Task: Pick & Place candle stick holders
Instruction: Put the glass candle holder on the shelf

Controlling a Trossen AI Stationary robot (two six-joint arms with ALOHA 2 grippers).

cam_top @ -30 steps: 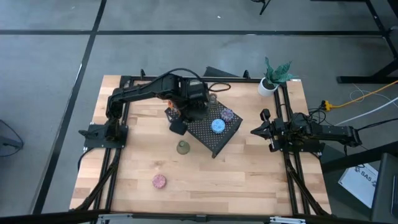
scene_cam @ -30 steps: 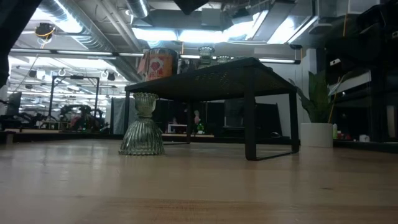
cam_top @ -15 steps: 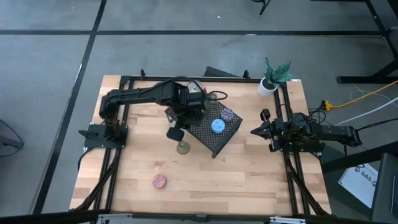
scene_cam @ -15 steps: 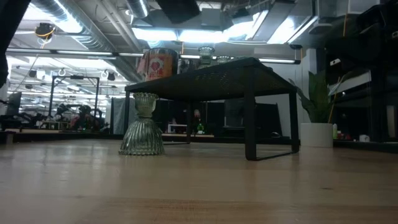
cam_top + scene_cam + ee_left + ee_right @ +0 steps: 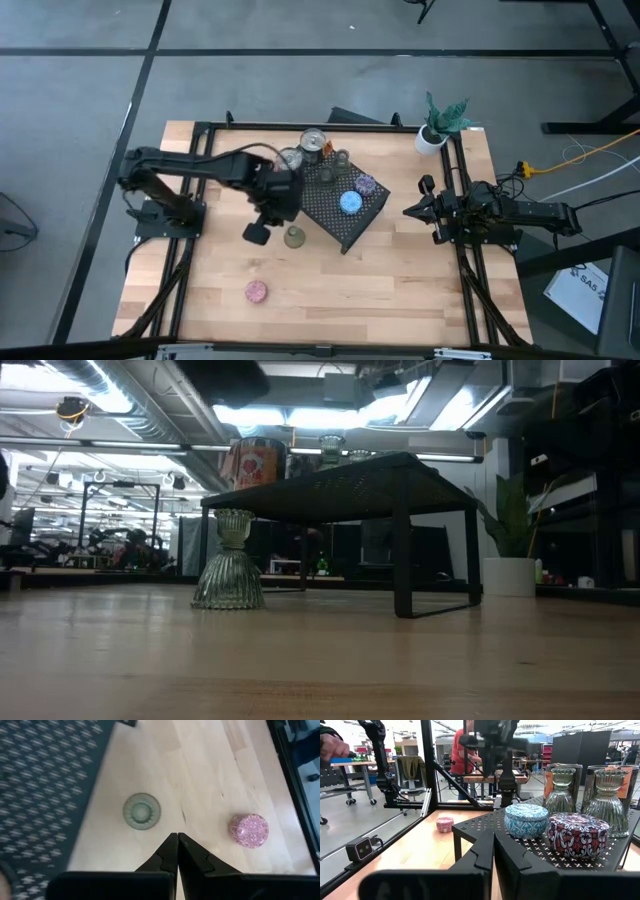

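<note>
while the left arm reaches out from the table's left edge, its elbow bent, the left gripper (image 5: 257, 234) hangs above the bare wood with its jaws clenched on nothing, fingertips (image 5: 170, 851) pressed together. just ahead of those jaws an olive-green holder (image 5: 142, 810) stands on the wooden table (image 5: 400, 280), close by the corner of the black perforated rack (image 5: 340, 222); off to one side of the jaws, well apart from them, sits the pink holder (image 5: 249, 830). on the rack rest the blue holder (image 5: 350, 202) and the purple holder (image 5: 367, 185), with glass holders (image 5: 611, 805) and tins behind them; writing on the tins is too small to read. the right gripper (image 5: 410, 211) waits at the table's right edge, arm folded back along the frame, jaws clenched and empty, pointing toward the rack. a small white pot with a green plant (image 5: 436, 130) stands at the far right corner.
</note>
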